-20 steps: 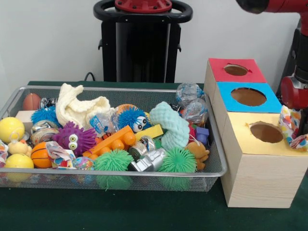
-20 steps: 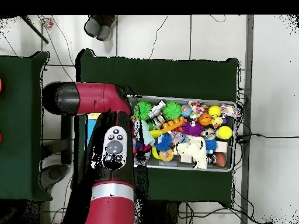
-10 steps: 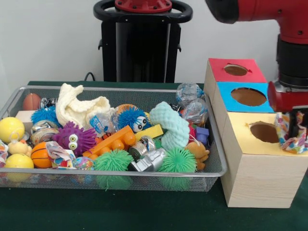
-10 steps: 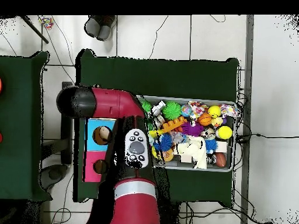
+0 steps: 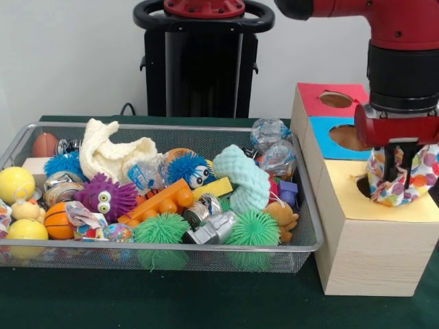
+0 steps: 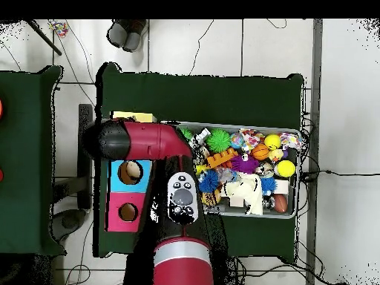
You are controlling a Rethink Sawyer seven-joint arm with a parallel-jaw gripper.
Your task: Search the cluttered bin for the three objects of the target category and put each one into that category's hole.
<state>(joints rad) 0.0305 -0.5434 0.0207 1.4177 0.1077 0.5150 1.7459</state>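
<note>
Holding: we have the tool (image 5: 402, 179) closed on a polka-dot cloth bunch (image 5: 401, 184), its fingers pinching the fabric from above.
Position: that bunch hangs over the yellow-faced box (image 5: 374, 236), covering most of the hole (image 5: 362, 185); only the hole's left edge shows in the front view.
Done: one target is at its hole but, by our judgement, not yet released.
Left: we see another dotted cloth bunch (image 5: 84, 221) among the toys at the left of the wire-mesh bin (image 5: 310, 236); a third we cannot find.
Neighbours: the blue-faced box (image 5: 343, 137) and red-faced box (image 5: 336, 101) sit behind on the green tabletop (image 5: 206, 301).
</note>
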